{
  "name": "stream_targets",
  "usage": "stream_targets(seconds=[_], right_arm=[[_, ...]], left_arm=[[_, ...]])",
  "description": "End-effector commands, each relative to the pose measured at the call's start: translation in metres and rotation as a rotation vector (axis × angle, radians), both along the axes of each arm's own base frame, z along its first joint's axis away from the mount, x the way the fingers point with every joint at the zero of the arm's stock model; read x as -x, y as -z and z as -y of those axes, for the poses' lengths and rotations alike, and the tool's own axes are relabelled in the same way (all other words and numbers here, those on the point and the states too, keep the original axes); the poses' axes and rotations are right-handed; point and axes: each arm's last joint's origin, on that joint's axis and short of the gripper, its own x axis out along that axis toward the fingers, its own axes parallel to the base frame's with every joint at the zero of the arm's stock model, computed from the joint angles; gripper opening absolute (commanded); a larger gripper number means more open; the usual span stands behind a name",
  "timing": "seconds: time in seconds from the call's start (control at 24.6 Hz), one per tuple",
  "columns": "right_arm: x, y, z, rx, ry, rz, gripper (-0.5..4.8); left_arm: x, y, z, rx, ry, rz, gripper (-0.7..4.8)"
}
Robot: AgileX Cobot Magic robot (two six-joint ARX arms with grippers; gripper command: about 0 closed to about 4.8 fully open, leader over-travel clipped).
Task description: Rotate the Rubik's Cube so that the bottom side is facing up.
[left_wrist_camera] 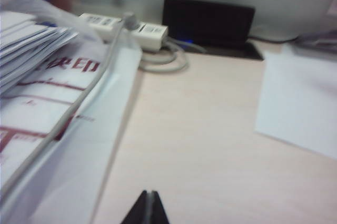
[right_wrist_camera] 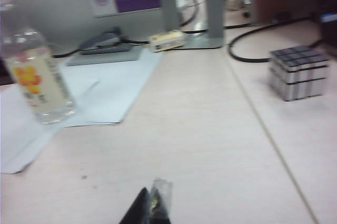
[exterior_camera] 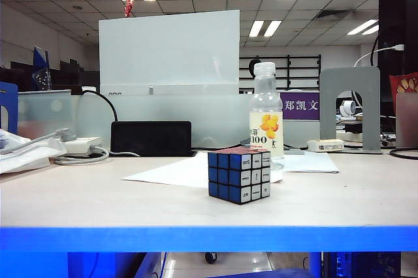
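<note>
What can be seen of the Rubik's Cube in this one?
The Rubik's Cube is a small 3x3 puzzle with black edges, standing upright on the pale table, apparently on the edge of a white paper sheet. A blue face and a white printed face show, with a reddish top. A clear bottle stands just behind. Nothing grips it; no gripper shows near it.

low table-edge exterior; forward-facing wrist cameras
</note>
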Motion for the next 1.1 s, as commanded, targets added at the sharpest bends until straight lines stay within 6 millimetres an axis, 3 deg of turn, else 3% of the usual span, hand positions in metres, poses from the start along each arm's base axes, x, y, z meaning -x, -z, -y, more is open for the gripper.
stream_targets(seconds=[0.04,0.28,0.49,0.73,0.89,1.1], right_arm=[[-0.001,-0.004,-0.001,-0.04,-0.038,0.061,-0.06],[0.001,-0.013,-0.005,-0.113,-0.169,0.089,-0.06],[0.007,-0.049,-0.008,-0.122,-0.247,0.151,-0.06],[-0.021,-0.074,-0.009,-0.14,-0.358,0.057,-0.06],[-0.027,-0.082,-0.015,-0.134,-0.383,0.107,-0.06],[-0.026,-0.082,-0.017,-0.134,-0.378,0.097,-0.06]], left_arm=[[0.0,-0.006,0.002,0.04,0.065,0.056,-0.05],[0.001,-0.011,0.005,0.119,0.158,0.053,-0.04],[0.003,-0.02,0.005,0.116,0.153,0.082,-0.04],[0.006,-0.042,0.005,0.117,0.155,0.049,-0.02],[-0.013,-0.063,0.008,0.136,0.243,-0.035,-0.01],[-0.058,-0.077,0.032,0.155,0.439,-0.033,0.12]])
